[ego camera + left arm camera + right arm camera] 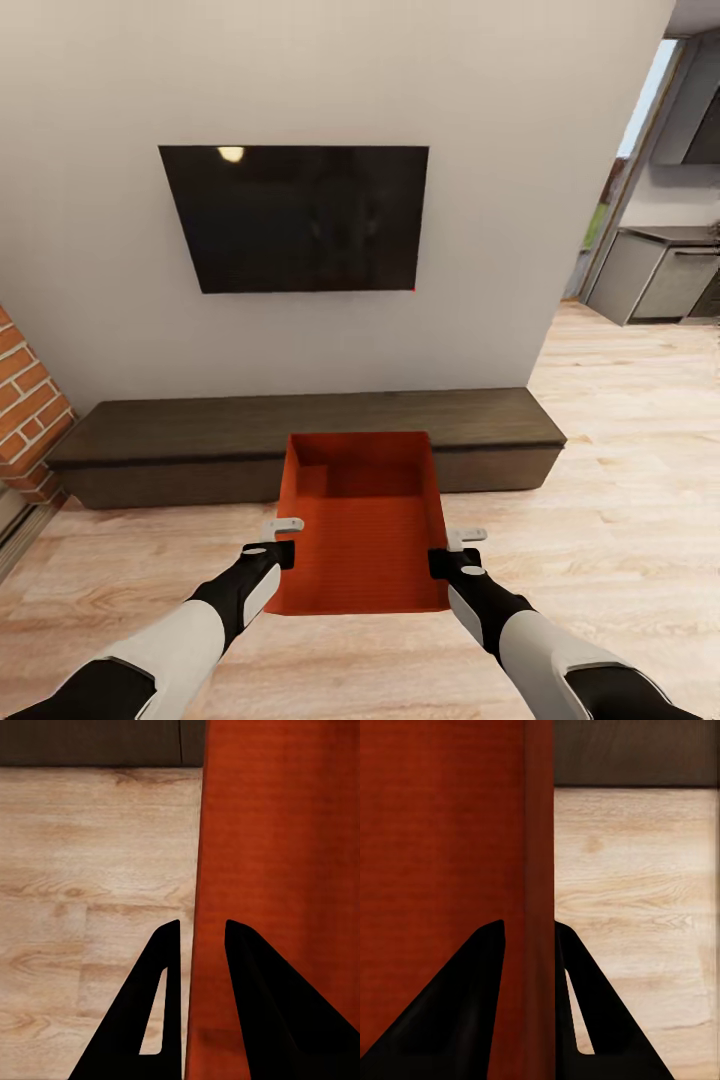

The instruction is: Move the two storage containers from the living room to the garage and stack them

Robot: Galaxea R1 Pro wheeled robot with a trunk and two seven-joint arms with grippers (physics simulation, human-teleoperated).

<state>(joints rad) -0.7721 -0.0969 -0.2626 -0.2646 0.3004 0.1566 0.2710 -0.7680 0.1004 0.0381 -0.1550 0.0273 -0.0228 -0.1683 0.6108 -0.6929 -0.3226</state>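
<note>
A: Container [362, 520] is held up between both arms, in front of the long dark cabinet [300, 440] and over the wood plank floor [620, 480], in the living room. Nothing carries it but the pincers.

B: How are they set?

A: The left gripper [202, 926] straddles the bin's left wall, one finger inside, one outside, closed on that thin wall. The right gripper [529, 926] does the same on the right wall.

B: So what could go wrong?

A: My judgement: the walls are thin and plain, and each is pinched near the end closest to the robot, so the far end hangs unsupported. A jolt while the base turns could let the bin tip down or slide out of the fingers. If the arms drift apart or together, a wall could flex and pop free.

B: What do the views add to each other?

A: The head view gives the room: the black TV [296, 218], the brick column [25, 400], a doorway at right. The wrist views give how each wall sits between the fingers, which the head view leaves too small to judge.
</note>
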